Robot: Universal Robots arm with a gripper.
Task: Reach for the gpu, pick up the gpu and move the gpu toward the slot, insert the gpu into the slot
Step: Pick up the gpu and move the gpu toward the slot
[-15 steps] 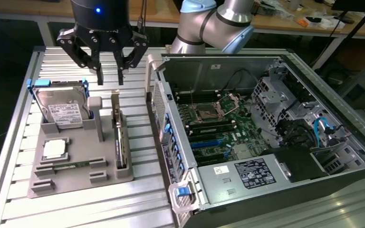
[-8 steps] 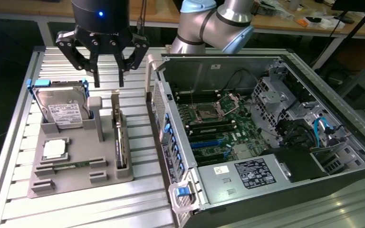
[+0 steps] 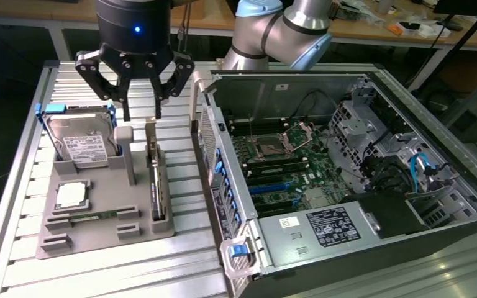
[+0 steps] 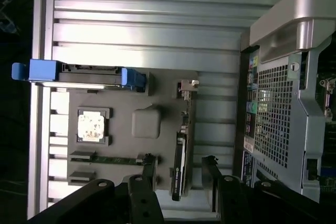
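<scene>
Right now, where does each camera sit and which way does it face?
Exterior view: off the arm, raised, looking down on the grey holder and open computer case; the arm and open pincer show, above the gpu.
Wrist view: on the wrist, facing down at the holder; pincer fingers show.
Shared: holder, gpu, hard drive, case, pincer.

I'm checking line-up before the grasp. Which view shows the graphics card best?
The wrist view: it looks down along the card's top edge in its gray holder. The exterior view shows it upright below the open tool.
</scene>
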